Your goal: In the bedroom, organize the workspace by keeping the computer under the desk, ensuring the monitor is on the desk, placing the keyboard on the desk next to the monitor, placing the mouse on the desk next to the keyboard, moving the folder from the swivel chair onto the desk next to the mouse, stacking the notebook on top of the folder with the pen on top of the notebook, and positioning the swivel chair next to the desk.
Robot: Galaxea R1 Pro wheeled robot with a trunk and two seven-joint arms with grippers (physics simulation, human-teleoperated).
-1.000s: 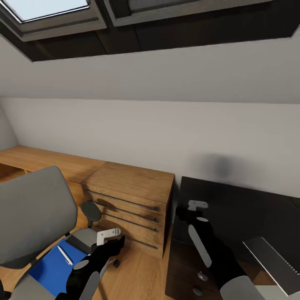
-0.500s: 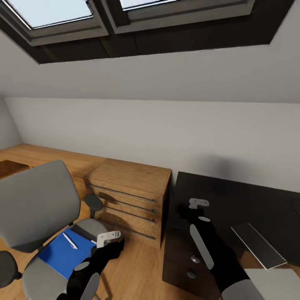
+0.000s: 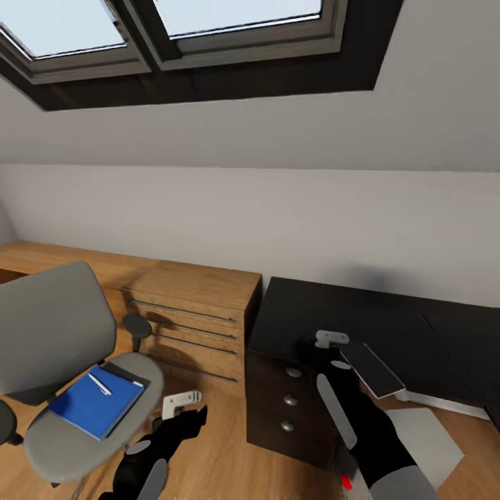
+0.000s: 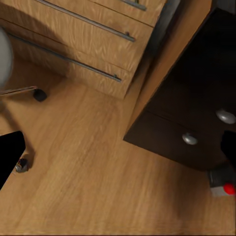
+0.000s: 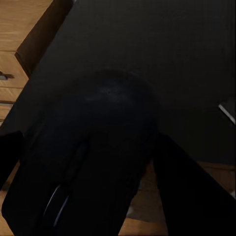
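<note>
Mouse (image 5: 98,157): the dark rounded body sits between the right gripper's (image 5: 93,162) fingers in the right wrist view, clasped on both flanks and carried above the front part of the black desk (image 3: 361,316). From the head view that gripper (image 3: 326,344) hangs over the desk's near edge, above the drawer column with round knobs (image 3: 288,399). A flat dark slab with a pale edge (image 3: 371,369), probably the keyboard though this is unsure, lies just to the right of the gripper and juts over the desk's front edge.

The step in hand appears to be setting the mouse down on the desk. To do it well, the arm should carry the mouse further in from the edge, lower it until its base meets the top, and only then loosen the fingers, so it neither drops nor slides off. It should end beside the keyboard, so room must be left for that slab to be pushed fully onto the desk.

Left of the desk stands a wooden drawer chest (image 3: 194,312), and further left the swivel chair (image 3: 62,347), its seat bearing the blue folder (image 3: 94,404) with a pen (image 3: 99,384) on top. The left gripper (image 3: 182,401) hangs low between the chair and the desk, holding nothing visible; whether its fingers are spread cannot be told.
</note>
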